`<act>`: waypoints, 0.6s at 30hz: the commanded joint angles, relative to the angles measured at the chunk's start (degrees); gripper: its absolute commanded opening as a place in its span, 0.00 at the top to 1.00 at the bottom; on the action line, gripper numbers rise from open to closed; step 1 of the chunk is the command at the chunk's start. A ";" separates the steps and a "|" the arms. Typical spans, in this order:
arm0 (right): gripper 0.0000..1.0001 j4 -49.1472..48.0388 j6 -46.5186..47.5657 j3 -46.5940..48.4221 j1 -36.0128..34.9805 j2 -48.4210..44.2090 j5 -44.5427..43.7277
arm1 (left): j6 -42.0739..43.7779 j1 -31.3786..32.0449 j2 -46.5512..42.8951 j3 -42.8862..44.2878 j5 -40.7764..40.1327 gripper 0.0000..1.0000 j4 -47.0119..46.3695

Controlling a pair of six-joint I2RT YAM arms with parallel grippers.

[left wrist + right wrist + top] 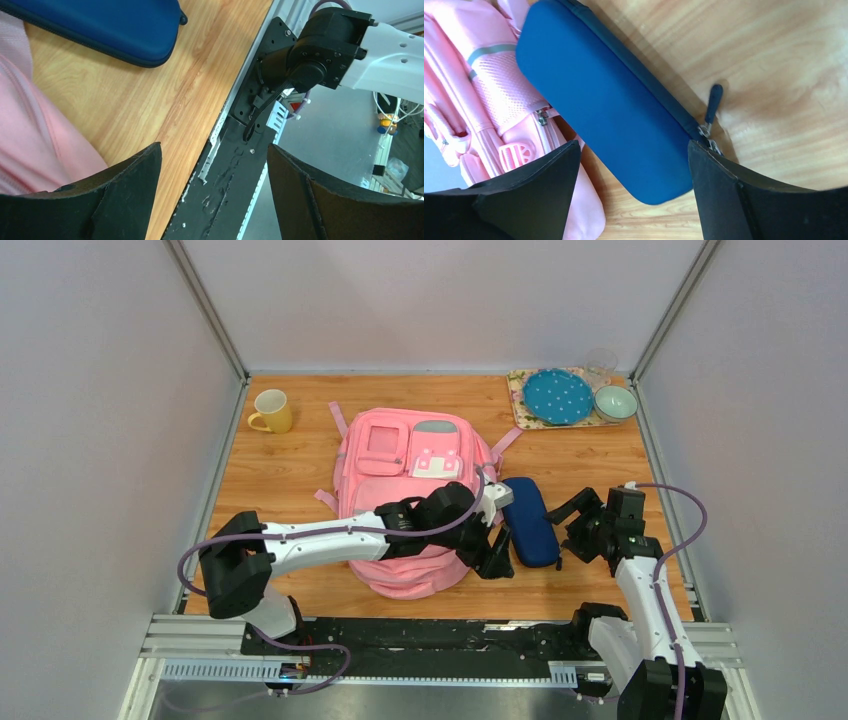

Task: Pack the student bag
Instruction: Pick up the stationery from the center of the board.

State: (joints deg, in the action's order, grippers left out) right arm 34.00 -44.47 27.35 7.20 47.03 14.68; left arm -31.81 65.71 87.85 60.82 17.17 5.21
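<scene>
The pink student bag [400,455] lies flat in the middle of the table, front pockets up. It shows at the left of both wrist views [30,130] [484,85]. The navy-blue pouch [528,520] lies on the wood just right of the bag. My left arm reaches across the bag's near part. Its gripper [493,560] is open and empty, off the bag's near right corner and by the pouch's near end. In its wrist view the gripper [215,167] faces the table's front edge. My right gripper [562,535] is open and empty. It hovers just right of the pouch, the jaws [634,162] facing it but not yet around it.
A yellow mug [271,411] stands at the back left. A tray [520,400] at the back right holds a blue dotted plate [557,396], a bowl [614,402] and a glass [600,365]. The pouch's zip pull [713,100] lies on the wood. Walls close three sides.
</scene>
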 commanded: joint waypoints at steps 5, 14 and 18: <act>0.19 -9.92 4.39 -1.07 0.09 -0.18 -0.26 | -0.44 0.64 8.29 7.02 0.85 0.17 -2.84; 0.18 -16.24 3.95 -3.89 0.18 7.72 0.79 | 2.19 0.56 17.52 12.39 -3.70 0.18 -6.34; 0.18 -18.61 5.35 -4.50 0.27 11.86 5.26 | 3.07 0.56 21.21 12.49 -5.92 0.18 -6.27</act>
State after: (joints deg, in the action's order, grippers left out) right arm 21.06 -41.17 23.44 7.22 56.40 15.68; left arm -30.81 66.04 106.32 71.11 14.37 1.48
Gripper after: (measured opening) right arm 0.816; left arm 0.822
